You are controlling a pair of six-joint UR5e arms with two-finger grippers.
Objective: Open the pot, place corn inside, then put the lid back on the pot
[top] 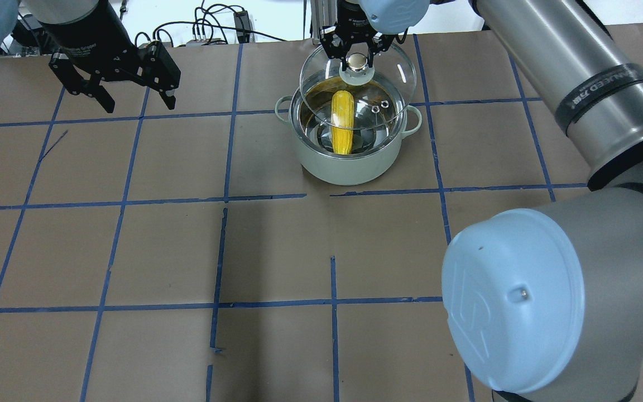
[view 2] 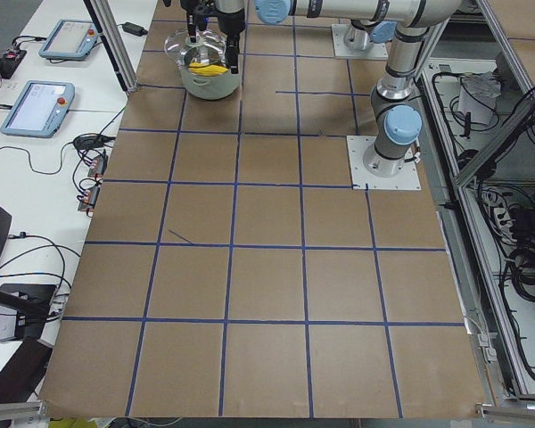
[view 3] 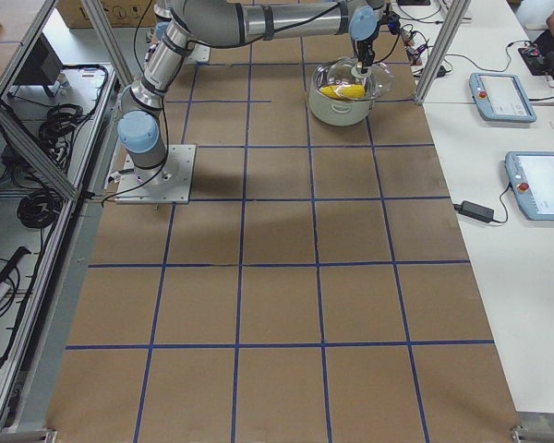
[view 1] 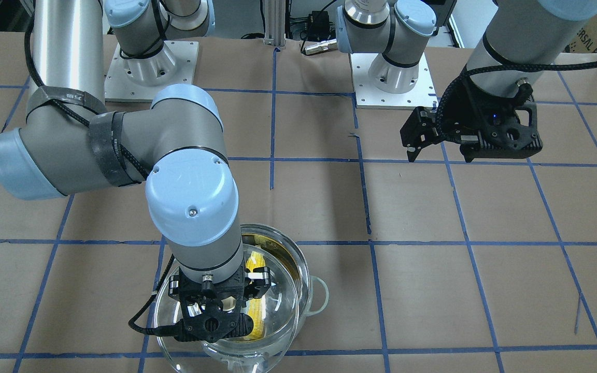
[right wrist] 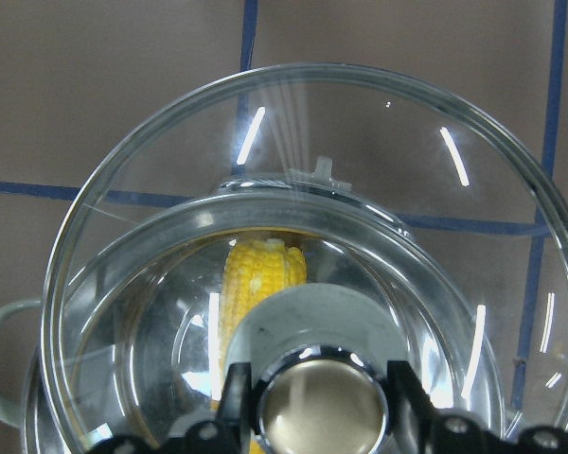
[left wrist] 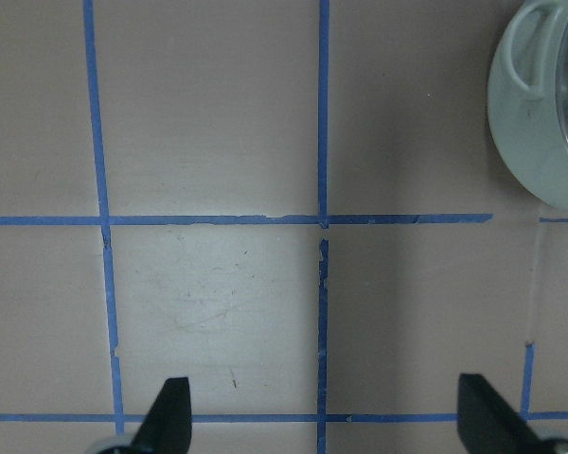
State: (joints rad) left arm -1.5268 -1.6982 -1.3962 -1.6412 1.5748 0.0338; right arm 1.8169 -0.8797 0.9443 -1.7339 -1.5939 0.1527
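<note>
Clamping the glass lid (top: 388,78) by its knob (right wrist: 322,402), my right claw (top: 358,57) holds it above the pot (top: 349,167), offset toward its far rim; the corn (top: 342,123) lies inside. My left claw (top: 138,105) gapes empty, well apart.

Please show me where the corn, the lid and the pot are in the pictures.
corn (top: 342,123): overhead view, middle of the cob.
lid (top: 358,61): overhead view, on its knob.
pot (top: 344,167): overhead view, on the outer wall facing the camera.
</note>
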